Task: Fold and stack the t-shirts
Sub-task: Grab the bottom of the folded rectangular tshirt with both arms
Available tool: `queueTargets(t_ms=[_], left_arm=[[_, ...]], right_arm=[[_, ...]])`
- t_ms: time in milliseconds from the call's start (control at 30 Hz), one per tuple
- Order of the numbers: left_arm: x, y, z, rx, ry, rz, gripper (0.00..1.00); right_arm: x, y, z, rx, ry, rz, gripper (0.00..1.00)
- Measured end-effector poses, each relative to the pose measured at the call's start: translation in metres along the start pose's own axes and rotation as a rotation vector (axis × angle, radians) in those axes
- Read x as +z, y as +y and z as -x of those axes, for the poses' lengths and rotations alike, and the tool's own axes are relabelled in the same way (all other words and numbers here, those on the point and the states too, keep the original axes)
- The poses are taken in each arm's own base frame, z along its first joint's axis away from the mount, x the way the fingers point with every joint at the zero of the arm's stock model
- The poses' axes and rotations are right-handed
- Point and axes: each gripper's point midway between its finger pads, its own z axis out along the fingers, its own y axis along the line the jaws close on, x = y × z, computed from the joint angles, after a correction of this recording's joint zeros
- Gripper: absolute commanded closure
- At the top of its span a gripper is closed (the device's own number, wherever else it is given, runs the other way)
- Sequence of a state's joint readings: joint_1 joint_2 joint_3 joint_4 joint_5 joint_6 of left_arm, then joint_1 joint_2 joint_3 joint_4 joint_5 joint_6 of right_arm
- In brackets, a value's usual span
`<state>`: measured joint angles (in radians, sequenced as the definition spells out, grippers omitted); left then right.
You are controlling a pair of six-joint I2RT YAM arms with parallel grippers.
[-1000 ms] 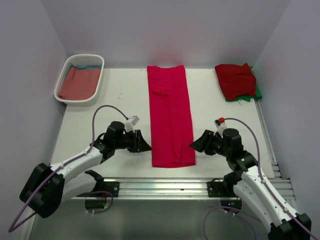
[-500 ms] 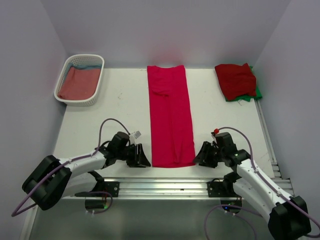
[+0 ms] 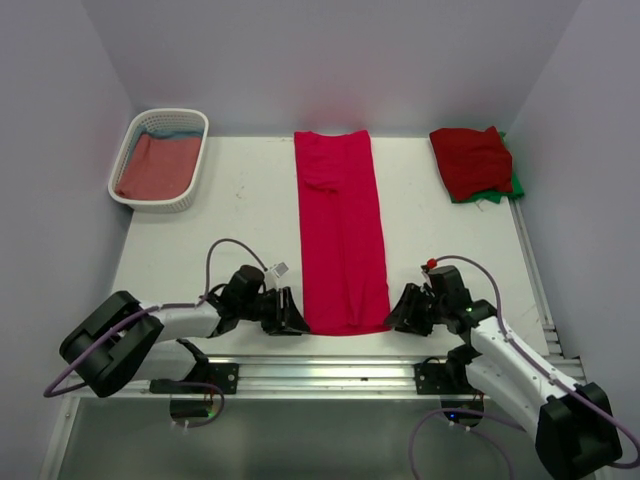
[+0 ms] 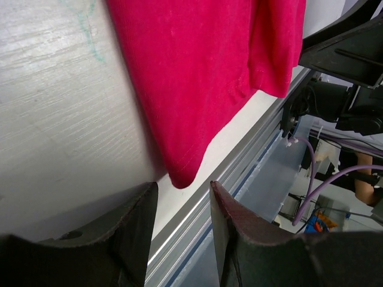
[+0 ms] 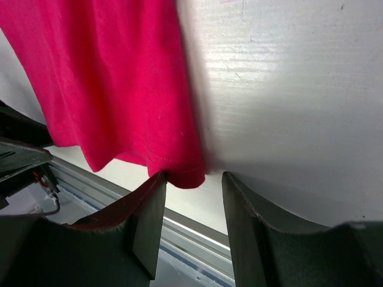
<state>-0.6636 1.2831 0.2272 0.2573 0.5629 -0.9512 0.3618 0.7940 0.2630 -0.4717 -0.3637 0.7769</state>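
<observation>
Top view: the green t-shirt [image 3: 515, 186] is mostly buried under the darker red t-shirt [image 3: 470, 160]. Only a strip shows at its right and near edges.
In the basket [image 3: 196, 170], the dusty-red t-shirt [image 3: 155, 167] covers the blue t-shirt [image 3: 175, 131], save a band at the far end.
The neck label on the crimson t-shirt [image 3: 340, 235] is too small to make out.
The left gripper [image 3: 290, 318] and right gripper [image 3: 400, 312] read as dark shapes by the hem corners. Contact with the cloth cannot be told here.
Wrist views: the crimson cloth runs off the top edge, so only the near hem is seen. Each gripper's body is cut off by the bottom edge.
</observation>
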Motion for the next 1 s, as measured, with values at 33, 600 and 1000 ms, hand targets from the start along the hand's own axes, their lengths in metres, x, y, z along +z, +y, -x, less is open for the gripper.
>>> queueTargets(t_ms=[33,600,1000], left_arm=[[0.001,-0.001,0.000,-0.001,0.000,-0.004,0.53],[0.017,0.003,0.002,-0.041,0.006,-0.008,1.00],[0.002,0.000,-0.033,0.040,0.007,0.004,1.00]], right_arm=[[0.001,0.001,0.001,0.000,-0.002,0.003,0.53],[0.009,0.003,0.003,0.005,-0.001,0.029,1.00],[-0.017,0.000,-0.016,-0.026,-0.011,0.051,1.00]])
